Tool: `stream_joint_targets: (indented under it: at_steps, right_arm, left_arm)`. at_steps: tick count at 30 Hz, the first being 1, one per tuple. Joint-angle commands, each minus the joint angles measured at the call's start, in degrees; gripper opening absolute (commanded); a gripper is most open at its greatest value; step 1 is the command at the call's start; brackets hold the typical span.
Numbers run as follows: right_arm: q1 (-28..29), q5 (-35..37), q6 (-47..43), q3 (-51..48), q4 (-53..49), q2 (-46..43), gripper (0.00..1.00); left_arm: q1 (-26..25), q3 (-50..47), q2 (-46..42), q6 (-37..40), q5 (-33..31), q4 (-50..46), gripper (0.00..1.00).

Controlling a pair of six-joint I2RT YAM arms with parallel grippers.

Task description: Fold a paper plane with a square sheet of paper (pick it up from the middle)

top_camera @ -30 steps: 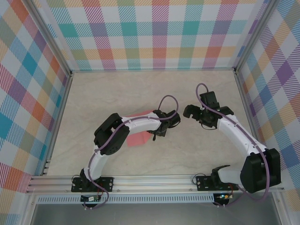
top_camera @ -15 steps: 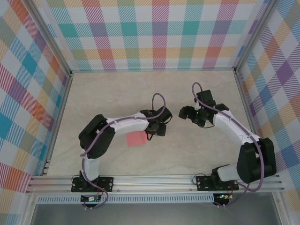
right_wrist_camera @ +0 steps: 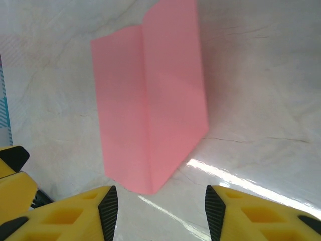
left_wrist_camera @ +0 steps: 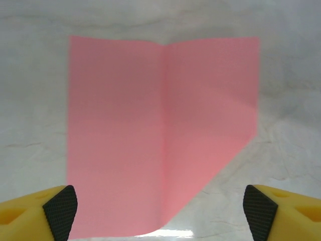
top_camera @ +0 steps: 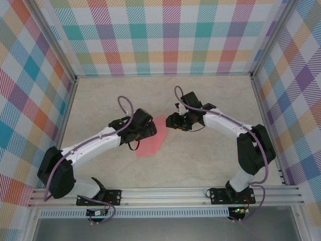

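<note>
The square sheet of paper point(top_camera: 154, 141) is salmon-pink and lies on the table between the two arms. It has a crease down its middle point(left_wrist_camera: 164, 125), and one corner is cut off on a slant. My left gripper point(top_camera: 148, 131) hangs over the sheet's left part, its jaws wide open and holding nothing, with the black pads point(left_wrist_camera: 61, 211) far apart. My right gripper point(top_camera: 172, 121) is just right of the sheet's far corner, open, and its pads point(right_wrist_camera: 108, 210) stand short of the sheet point(right_wrist_camera: 150, 110). No paper plane is in view.
The pale marbled table point(top_camera: 210, 160) is walled by plaid panels point(top_camera: 170, 40) at the back and sides. An aluminium rail point(top_camera: 165, 193) runs along the near edge. A yellow finger of the left gripper point(right_wrist_camera: 12, 173) shows in the right wrist view.
The left arm swung left, its gripper opened wide and let go, leaving more of the sheet showing. The right gripper moved left toward the sheet and its jaws narrowed.
</note>
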Motion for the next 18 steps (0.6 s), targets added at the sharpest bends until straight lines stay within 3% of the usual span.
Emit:
stream_joint_targets:
  at_steps: [1, 8, 18]
  right_arm:
    - [2.64, -2.2, 0.52, 4.21, 0.8, 4.89, 0.5]
    - [4.88, -4.52, 1.19, 11.18, 0.94, 15.1, 0.48]
    - [4.74, 0.93, 0.79, 11.11, -1.36, 20.1, 0.46]
  left_arm:
    - [3.19, -4.78, -4.06, -6.39, -0.86, -3.17, 0.92]
    - [8.53, -12.1, -7.25, -9.59, 6.11, 0.34, 1.0]
    - [9.4, -15.32, -6.15, -13.11, 13.18, 4.0, 1.0]
